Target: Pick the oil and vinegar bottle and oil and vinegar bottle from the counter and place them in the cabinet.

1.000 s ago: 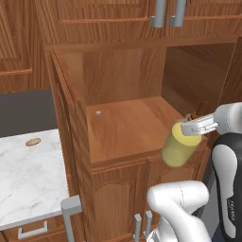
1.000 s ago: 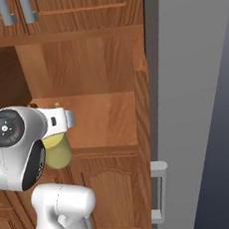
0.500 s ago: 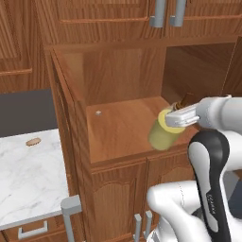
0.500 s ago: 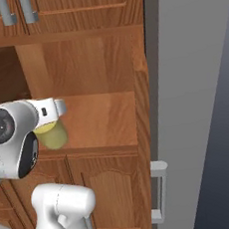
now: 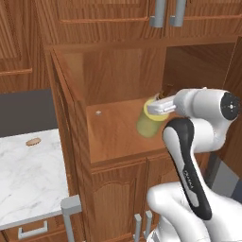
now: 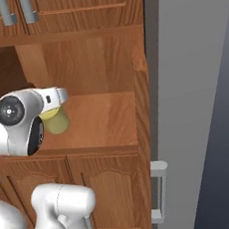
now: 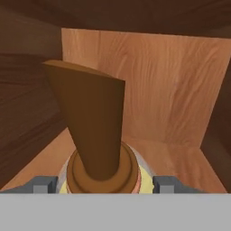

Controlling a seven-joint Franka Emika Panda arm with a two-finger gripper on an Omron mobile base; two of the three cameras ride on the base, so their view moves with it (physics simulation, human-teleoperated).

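Observation:
The squat oil and vinegar bottle (image 5: 149, 125), clear with pale yellow liquid, hangs tilted just above the shelf floor of the cabinet (image 5: 112, 138). My gripper (image 5: 159, 107) is shut on its upper part. In the right base view the bottle (image 6: 55, 122) shows under the hand, over the left half of the cabinet shelf (image 6: 105, 123). In the hand view its brown neck and stopper (image 7: 94, 131) rise between my gripper (image 7: 105, 186) tips, pointing at the cabinet back wall (image 7: 169, 90).
A marble counter (image 5: 28, 172) with a small brown object (image 5: 33, 141) lies left of the cabinet. Grey bar handles (image 5: 158, 14) hang on the doors above. A grey panel (image 6: 198, 102) stands to the right, with lower cupboard doors (image 6: 107, 192) beneath the shelf.
The arm has carried the bottle left and deeper into the cabinet compartment, from the shelf's front right edge to over its floor. The grip is unchanged.

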